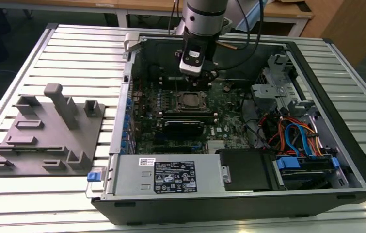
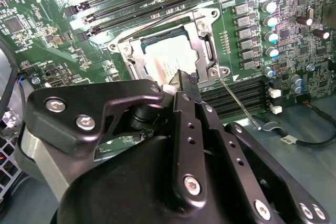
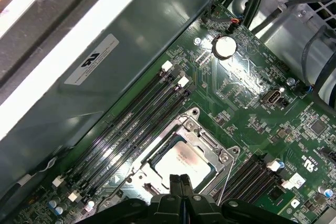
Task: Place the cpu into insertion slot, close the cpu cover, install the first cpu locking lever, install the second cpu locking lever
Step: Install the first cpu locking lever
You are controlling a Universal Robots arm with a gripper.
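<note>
The black gripper (image 3: 181,180) has its fingers squeezed together, holding nothing. Just under them the flat silver-grey square cpu (image 3: 185,163) sits in the black square insertion slot (image 3: 160,153), with the shiny metal-frame cpu cover (image 3: 206,142) seemingly down. Push the thin wire lever (image 2: 239,100) beside them slowly and straight.

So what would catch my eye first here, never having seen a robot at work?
An opened computer case lies on the slatted table, with the robot arm reaching down into it. Its black gripper, closed, hangs over the silvery cpu, which sits in the green board, framed by its metal cpu cover.
</note>
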